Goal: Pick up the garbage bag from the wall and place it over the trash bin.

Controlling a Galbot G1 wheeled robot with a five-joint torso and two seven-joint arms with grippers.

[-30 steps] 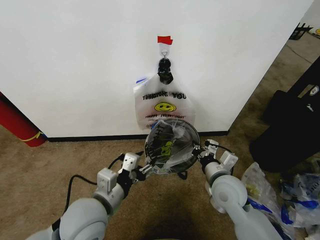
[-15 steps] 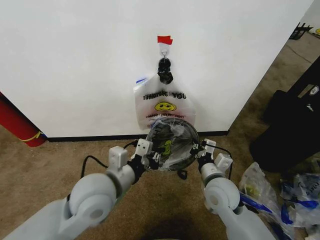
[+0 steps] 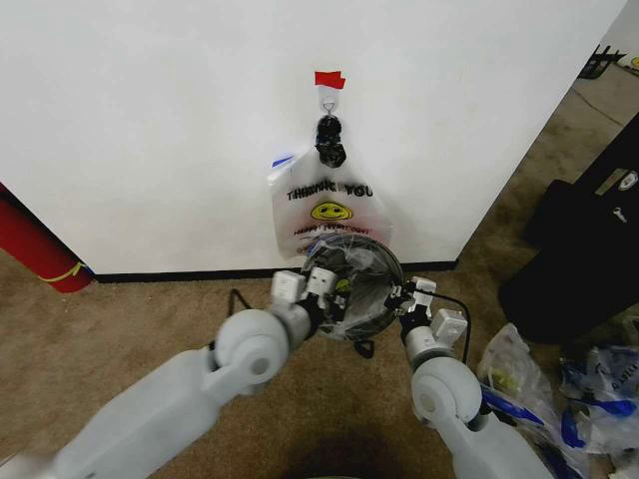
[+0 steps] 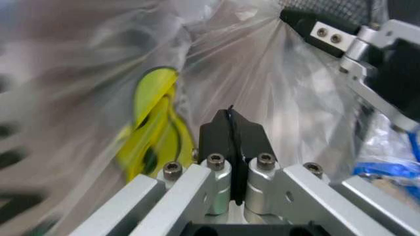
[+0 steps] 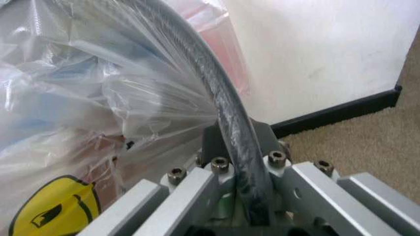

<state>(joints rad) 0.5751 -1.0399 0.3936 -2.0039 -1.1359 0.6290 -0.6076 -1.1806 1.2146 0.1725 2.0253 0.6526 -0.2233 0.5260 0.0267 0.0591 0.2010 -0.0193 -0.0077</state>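
- Garbage bag (image 3: 344,289): thin translucent plastic with a yellow smiley print, seen draped over the mouth of the trash bin (image 3: 371,311); film is pulled taut across the opening and down the sides, between the two grippers.
- Trash bin: round black wire-mesh basket, set on the carpet just before the wall (image 3: 150,130); its mouth faces up toward the head camera, its long axis judged near vertical, perhaps leaning slightly.
- Left gripper (image 3: 318,299): over the bin's mouth; in the left wrist view its black fingertips (image 4: 231,133) are pressed together, with bag film just ahead of them. Whether film is pinched between them cannot be told.
- Right gripper (image 3: 401,299): at the bin's right rim; in the right wrist view the jaws are clamped on the plastic-covered rim (image 5: 226,113), which curves up and to the left out of them.
- Bag orientation: opening judged to face downward over the rim, printed face crumpled toward the left gripper; long axis judged to follow the bin's.
- Progress: pick-up judged complete; covering judged nearly complete. Seating the film evenly around the rim and letting go are judged to be left.
- Spare bags (image 3: 329,205): same print, hung on a hook under red tape (image 3: 328,79), beyond both grippers.
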